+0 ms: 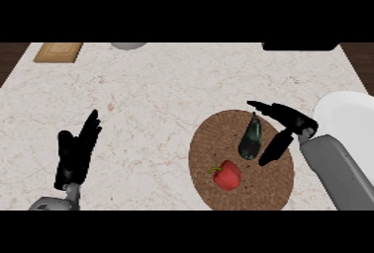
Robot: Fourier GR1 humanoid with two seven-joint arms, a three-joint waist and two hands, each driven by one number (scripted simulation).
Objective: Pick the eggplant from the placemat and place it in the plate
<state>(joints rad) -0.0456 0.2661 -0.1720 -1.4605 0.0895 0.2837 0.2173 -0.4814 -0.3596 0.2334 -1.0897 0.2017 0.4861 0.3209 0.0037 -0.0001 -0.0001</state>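
1. Work surface: a pale marbled counter [161,94] fills the head view, with dark wood showing at both upper corners.
2. Placemat [211,183]: round, brown and woven, lying right of centre on the counter.
3. Eggplant [252,141]: dark green-black and elongated, lying on the upper part of the placemat, its narrow end pointing away from the robot. It is not on the plate.
4. Red pepper [227,175]: on the placemat, nearer the robot than the eggplant and apart from it.
5. Plate [350,116]: white, at the view's right edge, just beside the placemat; the right forearm covers its near part.
6. Right hand [292,123]: spread wide at the eggplant's right side, fingers reaching over its far tip and thumb extended down along its near end. It is not closed on the eggplant; whether it touches cannot be told.
7. Left hand [73,155]: at lower left over bare counter, fingers straight and pointing away, holding nothing, well apart from the placemat.
8. Far edge: a tan wooden board [58,52], a grey rounded object [128,45] and a black object [300,46], each partly cut off.
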